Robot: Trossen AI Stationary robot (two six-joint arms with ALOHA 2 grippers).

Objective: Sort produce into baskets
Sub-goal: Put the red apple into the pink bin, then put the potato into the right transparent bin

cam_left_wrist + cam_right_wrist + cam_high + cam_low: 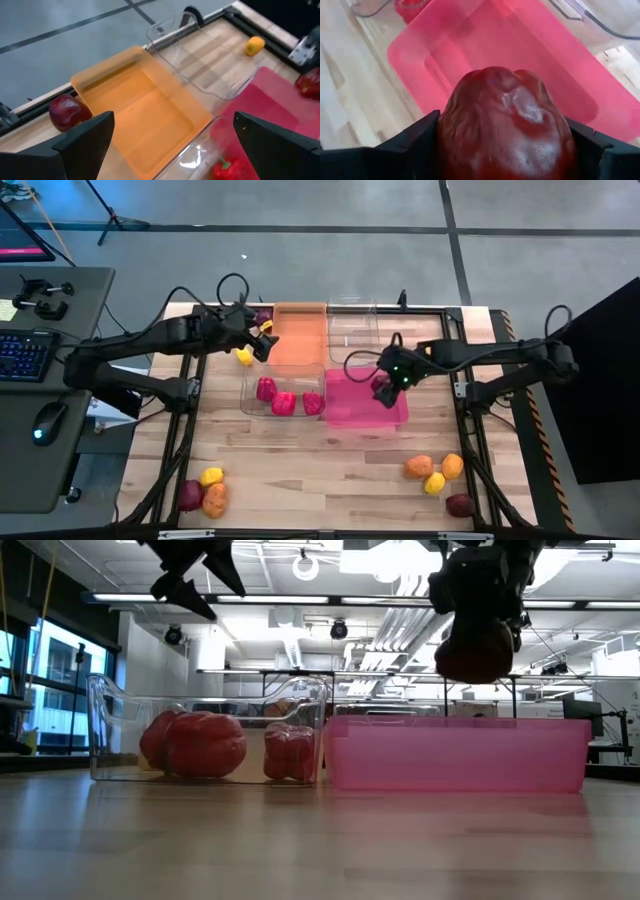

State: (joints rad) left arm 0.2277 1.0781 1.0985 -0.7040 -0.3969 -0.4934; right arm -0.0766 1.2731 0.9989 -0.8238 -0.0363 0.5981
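Note:
My right gripper (385,387) is shut on a dark maroon round piece (505,125) and holds it above the magenta pink basket (350,415); the low view shows the piece (475,650) well above the basket's rim (455,722). My left gripper (173,117) is open and empty, over the left edge of the translucent orange basket (300,340). Three red peppers (285,398) lie in the near clear basket (248,385). The far clear basket (350,325) holds nothing that shows. A maroon piece (67,111) lies on the table just outside the orange basket. My right gripper pinches the maroon piece by its two opposite sides (455,135) between its two fingers. The fingers come from above, pointing down. The piece hangs lifted clear over the pink basket, touching nothing else.
A yellow piece (243,358) lies on the table by my left gripper. Near the front left lie a yellow (211,476), a maroon (190,495) and an orange piece (215,500). Near the front right lie two orange (418,468), a yellow (434,483) and a maroon piece (459,505).

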